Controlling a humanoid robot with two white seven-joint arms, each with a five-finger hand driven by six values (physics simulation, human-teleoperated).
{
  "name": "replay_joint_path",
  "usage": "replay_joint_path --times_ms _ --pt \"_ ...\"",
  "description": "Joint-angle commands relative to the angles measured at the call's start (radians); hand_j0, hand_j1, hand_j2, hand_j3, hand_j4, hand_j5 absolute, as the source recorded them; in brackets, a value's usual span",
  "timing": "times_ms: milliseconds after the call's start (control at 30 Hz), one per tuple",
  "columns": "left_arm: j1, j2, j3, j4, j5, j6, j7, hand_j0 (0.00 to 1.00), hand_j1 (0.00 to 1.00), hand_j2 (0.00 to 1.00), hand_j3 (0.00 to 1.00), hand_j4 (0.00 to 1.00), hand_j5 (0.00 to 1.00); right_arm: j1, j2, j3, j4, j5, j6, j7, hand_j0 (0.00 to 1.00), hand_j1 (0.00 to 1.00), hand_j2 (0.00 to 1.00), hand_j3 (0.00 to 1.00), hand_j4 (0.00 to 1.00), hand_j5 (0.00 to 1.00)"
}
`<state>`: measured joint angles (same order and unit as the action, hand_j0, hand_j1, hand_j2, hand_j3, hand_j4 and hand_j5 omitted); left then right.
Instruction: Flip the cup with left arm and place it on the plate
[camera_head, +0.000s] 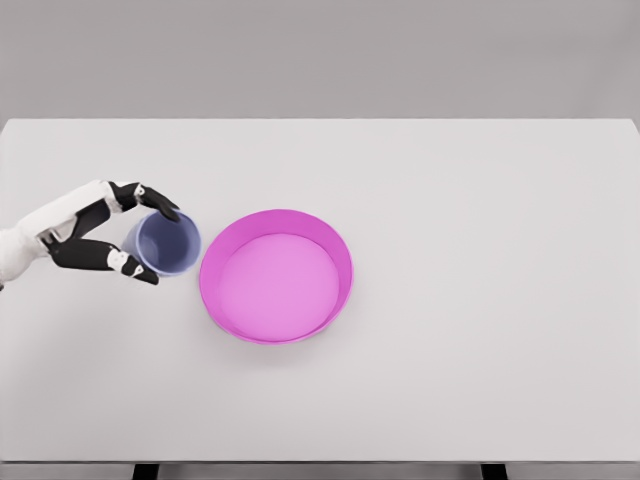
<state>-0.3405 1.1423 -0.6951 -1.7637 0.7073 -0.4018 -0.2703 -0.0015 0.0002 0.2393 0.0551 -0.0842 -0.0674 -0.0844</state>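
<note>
While the left hand (112, 233) comes in from the picture's left edge, its black fingers (150, 200) are curled around one pale blue translucent cup (164, 243), some above the cup's far side and some below its near side, clamped on it. One cup, one plate and one hand show; the right arm is out of view.

Taking the magenta plate (341, 258) as the landmark: it is round with a raised wall and lies a little left of the middle of the white table (480, 300). The cup sits just beside the plate's left rim, its open mouth turned up toward the camera and slightly toward the plate, so the inside shows. Whether cup and plate touch cannot be told; they appear very close.

Right of the plate the table runs bare to its right edge, and wide bare strips lie beyond the plate toward the far edge and before it toward the near edge. Left of the plate, only the cup and hand occupy the table.

Neither cup nor plate bears writing
</note>
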Motion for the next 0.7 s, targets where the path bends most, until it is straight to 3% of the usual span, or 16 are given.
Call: replay_joint_path --times_ms 0,200,500,667 --pt "0.0 -0.022 0.003 0.0 0.041 -0.002 0.0 0.49 0.49 0.49 0.49 0.49 0.49 0.0 0.0 0.0 0.0 0.0 0.0 0.0 1.0 1.0 1.0 1.0 1.0 1.0" --pt "-0.043 -0.087 0.0 0.0 0.116 -0.002 0.0 0.49 0.49 0.49 0.49 0.49 0.49 0.0 0.0 0.0 0.0 0.0 0.0 0.0 1.0 1.0 1.0 1.0 1.0 1.0" --pt "-0.06 -0.322 -0.011 0.001 0.136 0.011 0.002 0.47 0.47 0.47 0.47 0.47 0.47 0.0 0.0 0.0 0.0 0.0 0.0 0.0 1.0 1.0 1.0 1.0 1.0 1.0" --pt "-0.06 -0.386 -0.018 0.001 0.172 0.081 0.005 0.46 0.46 0.46 0.46 0.46 0.46 0.0 0.0 0.0 0.0 0.0 0.0 0.0 1.0 1.0 1.0 1.0 1.0 1.0"
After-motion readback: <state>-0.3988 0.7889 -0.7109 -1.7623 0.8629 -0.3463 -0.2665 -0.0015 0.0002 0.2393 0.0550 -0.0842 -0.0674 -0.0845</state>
